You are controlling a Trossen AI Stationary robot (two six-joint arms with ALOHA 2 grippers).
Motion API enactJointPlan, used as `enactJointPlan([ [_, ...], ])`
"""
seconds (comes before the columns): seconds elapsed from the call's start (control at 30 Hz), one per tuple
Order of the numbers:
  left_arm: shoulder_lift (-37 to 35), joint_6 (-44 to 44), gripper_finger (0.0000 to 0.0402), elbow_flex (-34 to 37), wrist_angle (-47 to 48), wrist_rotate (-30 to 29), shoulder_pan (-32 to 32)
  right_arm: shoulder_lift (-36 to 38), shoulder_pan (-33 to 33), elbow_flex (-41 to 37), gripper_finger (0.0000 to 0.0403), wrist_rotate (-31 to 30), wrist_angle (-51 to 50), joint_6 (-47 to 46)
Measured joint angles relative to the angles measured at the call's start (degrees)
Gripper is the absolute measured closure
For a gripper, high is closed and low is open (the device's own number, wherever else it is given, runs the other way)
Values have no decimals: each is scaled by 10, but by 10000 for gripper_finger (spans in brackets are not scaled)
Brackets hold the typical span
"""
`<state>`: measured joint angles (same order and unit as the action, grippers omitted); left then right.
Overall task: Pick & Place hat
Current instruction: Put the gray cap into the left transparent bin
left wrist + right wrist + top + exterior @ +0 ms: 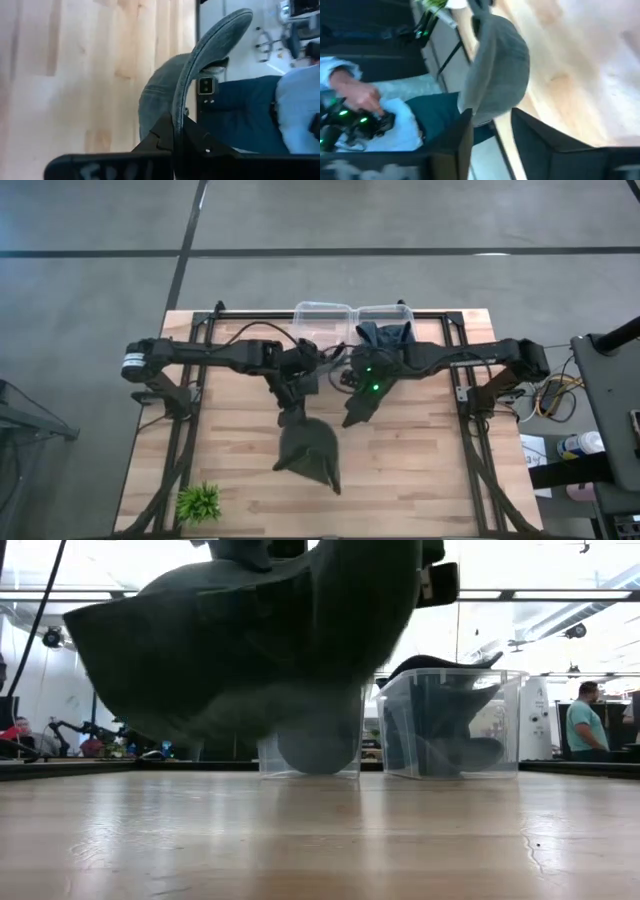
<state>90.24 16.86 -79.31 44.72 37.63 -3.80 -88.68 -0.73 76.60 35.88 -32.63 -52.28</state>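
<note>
A dark grey hat [310, 450] hung above the middle of the wooden tabletop [420, 470], held by the left pincer [291, 417], whose fingers were clamped tight on the edge of its brim. In the left wrist view the brim [200, 70] rose edge-on from between the closed fingers. The right pincer [353, 418] hovered just beside the hat, its jaws parted but empty, as the right wrist view showed. In the low view the hat [250, 640] hung clear of the wood. Along the far edge stood two clear plastic bins: the left bin [322, 315] and the right bin [385, 315], which held dark fabric items [385, 335]. A small green plant [198, 502] sat near the front left corner.
</note>
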Motion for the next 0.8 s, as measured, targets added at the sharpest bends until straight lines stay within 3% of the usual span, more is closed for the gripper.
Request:
enactJointPlan([
  [0.13, -20, 0, 397, 0, 6, -27, -3, 51, 0, 0, 232, -80, -64, 1],
  [0.27, -61, 31, 397, 0, -33, -41, -23, 128, 13, 0, 198, -259, -151, -9],
  [0.37, -91, 80, 398, 7, -118, -50, -56, 187, 33, -9, 184, -410, -176, -61],
  [0.63, -144, 291, 398, 125, -504, -112, -177, 262, 84, -38, 179, -728, -176, -161],
  [0.8, -145, 425, 398, 237, -846, -242, -236, 262, 90, -39, 179, -902, -127, -142],
])
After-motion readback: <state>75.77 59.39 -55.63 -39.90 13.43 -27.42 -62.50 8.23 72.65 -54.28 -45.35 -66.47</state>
